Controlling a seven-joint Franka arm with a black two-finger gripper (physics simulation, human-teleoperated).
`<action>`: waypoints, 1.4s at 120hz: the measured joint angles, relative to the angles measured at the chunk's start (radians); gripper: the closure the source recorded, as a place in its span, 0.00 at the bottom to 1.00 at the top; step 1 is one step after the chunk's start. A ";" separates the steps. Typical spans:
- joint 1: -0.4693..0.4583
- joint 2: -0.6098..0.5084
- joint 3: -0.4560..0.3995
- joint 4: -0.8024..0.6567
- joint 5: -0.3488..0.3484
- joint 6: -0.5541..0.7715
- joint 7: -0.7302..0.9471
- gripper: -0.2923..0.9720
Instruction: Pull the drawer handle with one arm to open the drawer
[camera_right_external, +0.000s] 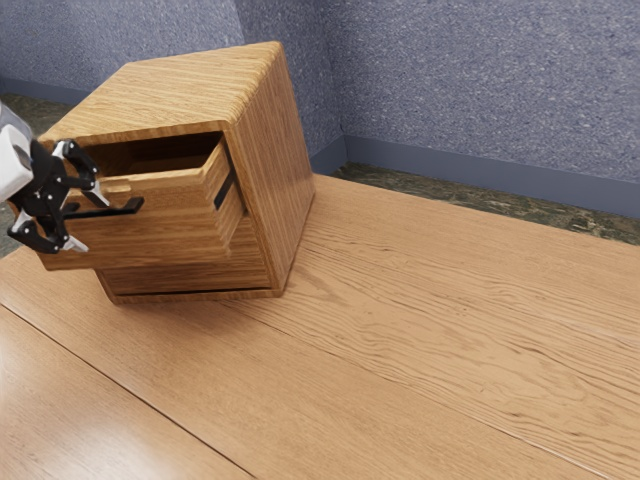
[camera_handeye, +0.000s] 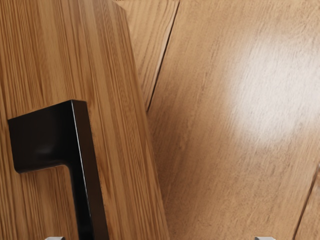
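Between the spread jaws of the gripper (camera_right_external: 75, 210) lies the black drawer handle (camera_right_external: 110, 209). The fingers stand wide apart, one above the bar and one below it, and do not pinch it. In the wrist view the handle (camera_handeye: 85, 170) runs close to one pale fingertip (camera_handeye: 54, 238), with the other well off to the far side.

Just behind the handle is the drawer (camera_right_external: 160, 225), pulled partly out of its opening. The part of its inside that shows is wood in deep shadow, and I cannot tell whether it holds anything. Its front panel (camera_handeye: 60, 60) fills the space beside the handle in the wrist view.

Beyond the drawer is the wooden cabinet (camera_right_external: 270, 150), which looks tilted rather than square on the table (camera_right_external: 420, 330). A grey speckled wall (camera_right_external: 480, 70) stands farthest back.

The arm (camera_right_external: 12, 160) comes in at the exterior view's left edge. Its hand is level with the drawer front and points toward the exterior view's right.
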 joint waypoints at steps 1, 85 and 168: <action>0.001 -0.001 -0.001 -0.001 0.000 0.000 0.000 0.39; 0.077 -0.080 -0.078 -0.137 -0.002 0.062 -0.012 0.39; 0.207 0.271 -0.459 0.470 -0.226 -0.438 -0.437 0.24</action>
